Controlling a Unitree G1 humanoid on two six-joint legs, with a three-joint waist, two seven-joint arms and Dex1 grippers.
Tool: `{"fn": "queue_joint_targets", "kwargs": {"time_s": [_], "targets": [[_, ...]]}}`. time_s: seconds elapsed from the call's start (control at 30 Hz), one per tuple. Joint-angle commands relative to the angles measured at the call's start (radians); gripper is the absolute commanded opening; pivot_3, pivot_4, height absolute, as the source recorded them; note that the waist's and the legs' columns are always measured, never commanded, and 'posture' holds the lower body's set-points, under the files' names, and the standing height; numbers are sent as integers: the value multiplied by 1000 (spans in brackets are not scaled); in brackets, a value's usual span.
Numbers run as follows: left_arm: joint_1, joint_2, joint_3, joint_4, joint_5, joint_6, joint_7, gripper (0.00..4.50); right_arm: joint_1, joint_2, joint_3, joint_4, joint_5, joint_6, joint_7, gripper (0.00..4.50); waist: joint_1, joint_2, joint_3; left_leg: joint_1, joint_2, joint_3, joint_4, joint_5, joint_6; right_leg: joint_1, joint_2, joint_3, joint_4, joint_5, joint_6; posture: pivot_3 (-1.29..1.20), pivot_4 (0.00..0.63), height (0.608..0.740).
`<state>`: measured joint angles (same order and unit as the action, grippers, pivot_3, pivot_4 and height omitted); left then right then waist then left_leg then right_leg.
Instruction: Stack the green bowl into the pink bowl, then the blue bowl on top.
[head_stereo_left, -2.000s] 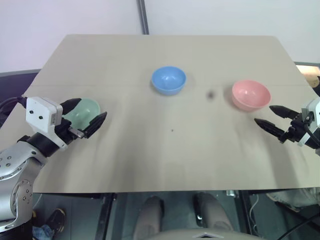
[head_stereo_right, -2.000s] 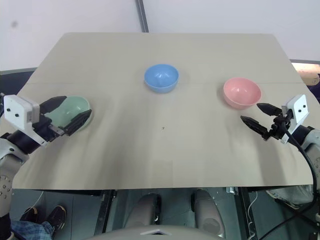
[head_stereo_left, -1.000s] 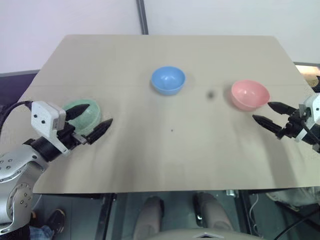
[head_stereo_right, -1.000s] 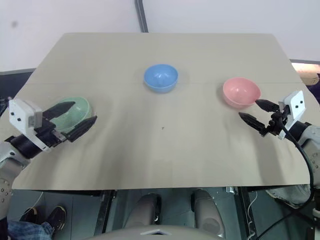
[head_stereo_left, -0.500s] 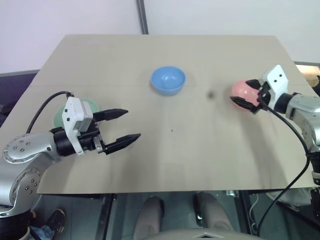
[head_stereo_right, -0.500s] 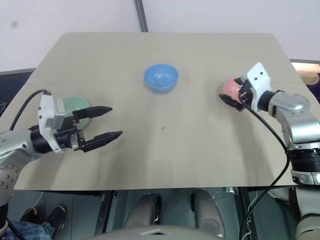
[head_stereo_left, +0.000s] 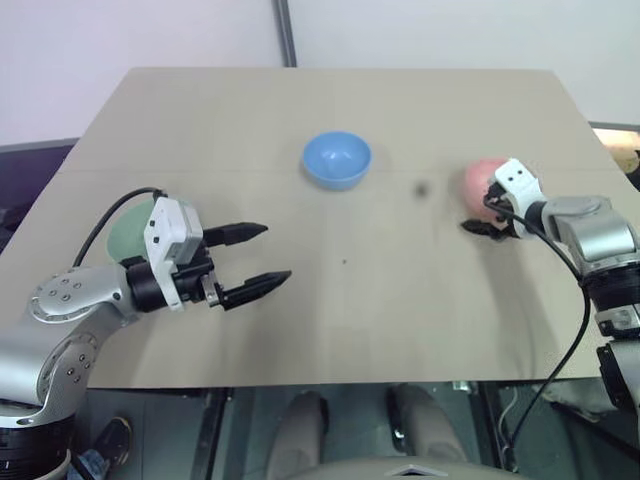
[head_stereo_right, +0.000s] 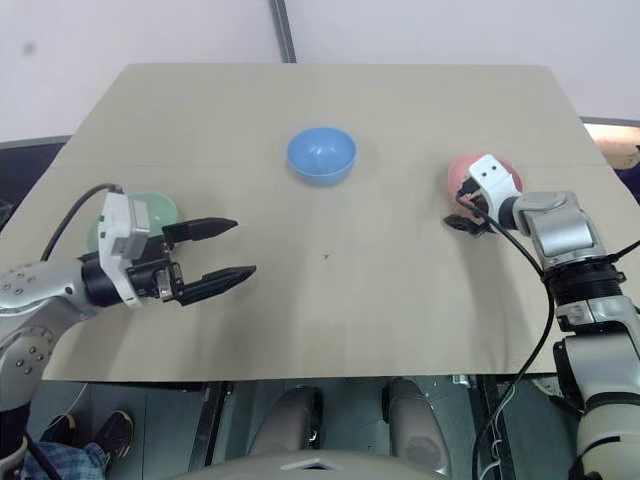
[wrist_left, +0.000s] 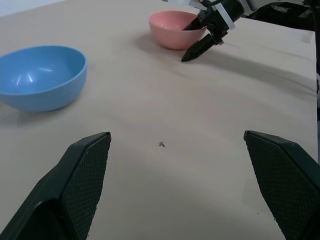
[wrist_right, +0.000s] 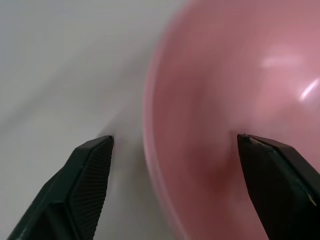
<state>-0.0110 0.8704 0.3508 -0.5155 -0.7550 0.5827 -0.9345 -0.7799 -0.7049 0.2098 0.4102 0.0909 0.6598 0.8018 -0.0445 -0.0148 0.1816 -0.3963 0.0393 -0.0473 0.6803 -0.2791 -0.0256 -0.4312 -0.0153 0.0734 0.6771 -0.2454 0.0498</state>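
Three small round plastic bowls spread across the beige table (head_stereo_left: 330, 110), none stacked yet. Smooth sky-blue plastic bowl (head_stereo_left: 337, 160) sitting mid-table toward the far edge, untouched. Plain salmon-pink plastic bowl (wrist_left: 176, 29) near the right edge, with the right gripper (wrist_left: 200, 36) straddling its near rim: one black finger down inside the bowl, the other outside against the wall, as seen in the left wrist view and the right wrist view. Jaws spread either side of the rim and not yet pinched on it, judging by the gap on both sides; likely set this way to pinch the thin wall, since a bowl of this shape offers little else to grab.

Pale mint-green plastic bowl (head_stereo_left: 132, 232) by the left edge, partly hidden behind the left arm. Left gripper (head_stereo_left: 262, 255) hovering above bare table, pointing toward the middle, fingers spread fully wide and holding nothing, well clear of the green bowl. Probably parked out of the way while the right side works. Task at its very start.
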Motion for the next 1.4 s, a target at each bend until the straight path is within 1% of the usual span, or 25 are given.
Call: {"fn": "queue_joint_targets", "kwargs": {"time_s": [0.03, 0.13, 0.17, 0.23, 0.3, 0.47, 0.6, 0.77, 0.87, 0.93, 1.2, 1.3, 1.33, 1.4], "targets": [[16, 3, 43, -52, -26, -1, 7, 4500, -2, -14, -1, -28, -22, -17, 28, 2352, 0, 0, 0, 0, 0, 0, 0, 0, 0, 0, 0, 0, 0, 0, 0, 0, 150, 740], [28, 10, 46, -51, -27, 0, 2, 4500, -5, -2, -4, -19, -33, -25, 33, 831, 0, 0, 0, 0, 0, 0, 0, 0, 0, 0, 0, 0, 0, 0, 0, 0, 150, 740], [29, 11, 45, -49, -25, -2, -1, 4500, -6, 3, -5, -19, -34, -23, 35, 435, 0, -1, 0, 1, 0, 0, 0, 0, 0, 0, 0, 0, 1, 0, 0, 0, 150, 740], [29, 14, 41, -44, -16, -10, -6, 4500, -4, 6, -3, -26, -44, -45, 47, 435, 1, -2, -1, 2, 0, 0, 0, 0, 0, 2, 0, 0, 1, 0, 0, 0, 150, 740], [23, 16, 40, -38, -14, -12, -7, 4500, 5, 5, 1, -78, -48, -60, 65, 435, 1, -2, -1, 2, 0, -1, 0, 0, 0, 2, 0, -1, 0, 0, 0, 0, 150, 740], [8, 32, 35, -24, -3, -16, -21, 4500, 34, 19, 21, -358, -7, -23, 136, 435, -5, 0, 0, 2, 1, 0, 0, 0, 0, 1, 1, 0, 1, 0, 0, 0, 150, 740], [-1, 36, 30, -17, 0, -17, -31, 4500, 91, 39, 110, -634, 2, 53, 156, 435, 1, 1, 0, 0, 1, -1, 0, 0, 0, 0, 1, -1, 1, 0, 0, 0, 150, 740], [-17, 39, 21, -6, 8, -15, -42, 4500, 115, 87, 248, -821, -51, 67, 124, 435, 5, 0, 0, -1, 0, -2, 0, 0, 0, 0, 0, -2, 0, 0, 0, 0, 150, 740], [-29, 42, 16, 4, 11, -14, -48, 4500, 117, 83, 321, -876, -92, 22, 133, 435, 6, 0, 0, -1, 0, -2, 0, 0, 0, 0, 0, -2, 0, 0, 0, 0, 150, 740], [-39, 45, 11, 10, 14, -14, -51, 4500, 114, 87, 345, -890, -105, 29, 131, 435, 5, 0, 0, 0, 0, -2, 0, 0, 0, 0, 0, -2, 1, 0, 0, 0, 150, 740], [-52, 49, 8, 32, 27, -18, -69, 4500, 94, 106, 378, -861, -133, 21, 150, 435, 3, 0, 0, 0, 0, -2, 0, 0, 0, 0, 0, -2, 1, 0, 0, 0, 150, 740], [-55, 47, 5, 39, 33, -21, -76, 4500, 88, 109, 382, -858, -123, 22, 175, 1312, 3, 0, 0, 0, 0, -2, 0, 0, 0, 0, 0, -2, 1, 0, 0, 0, 150, 740], [-56, 46, 4, 40, 33, -21, -78, 4500, 88, 111, 380, -856, -122, 18, 177, 1730, 3, 0, 0, 0, 0, -2, 0, 0, 0, 0, 0, -2, 0, 0, 0, 0, 150, 740], [-58, 45, 1, 42, 33, -21, -81, 4500, 93, 120, 365, -855, -113, 21, 177, 2803, 3, 0, 0, 0, 0, -2, 0, 0, 0, 0, 0, -2, 1, 0, 0, 0, 150, 740]]}}
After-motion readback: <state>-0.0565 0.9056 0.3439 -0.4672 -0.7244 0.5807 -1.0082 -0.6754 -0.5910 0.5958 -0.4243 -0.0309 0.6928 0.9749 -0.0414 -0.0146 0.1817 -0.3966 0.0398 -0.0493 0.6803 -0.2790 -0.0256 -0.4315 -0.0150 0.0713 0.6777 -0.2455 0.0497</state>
